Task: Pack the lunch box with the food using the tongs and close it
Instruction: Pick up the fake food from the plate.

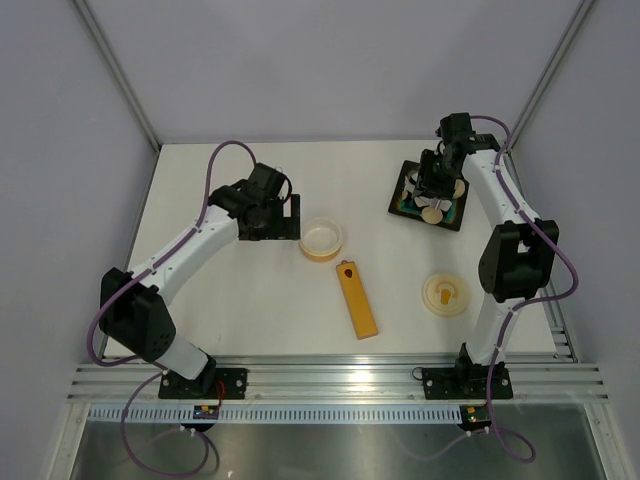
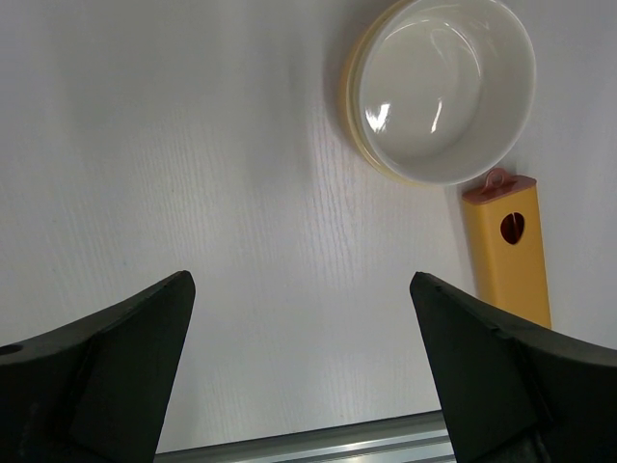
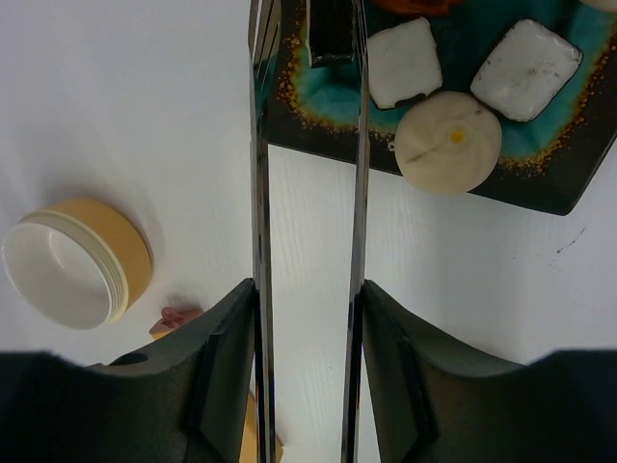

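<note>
My right gripper point(image 3: 308, 289) is part open, holding the tongs point(image 3: 258, 193), one silver arm against each finger. It hangs over the black tray point(image 3: 540, 188) at the back right point(image 1: 400, 205). The tong tips straddle a dark block point(image 3: 333, 39) of the food. A cream round piece point(image 3: 449, 142) and two white blocks point(image 3: 405, 63) lie beside it. The lunch box point(image 1: 321, 239) is an empty cream-yellow bowl point(image 2: 439, 87) at mid-table. Its lid point(image 1: 446, 295) lies apart, near the right arm's base. My left gripper point(image 2: 304, 280) is open, just left of the bowl point(image 1: 280, 215), holding nothing.
A long orange-yellow bar point(image 1: 357, 300) with a red mark lies in front of the bowl point(image 2: 509, 256). A metal rail runs along the table's near edge point(image 2: 318, 446). Grey walls enclose the table on three sides.
</note>
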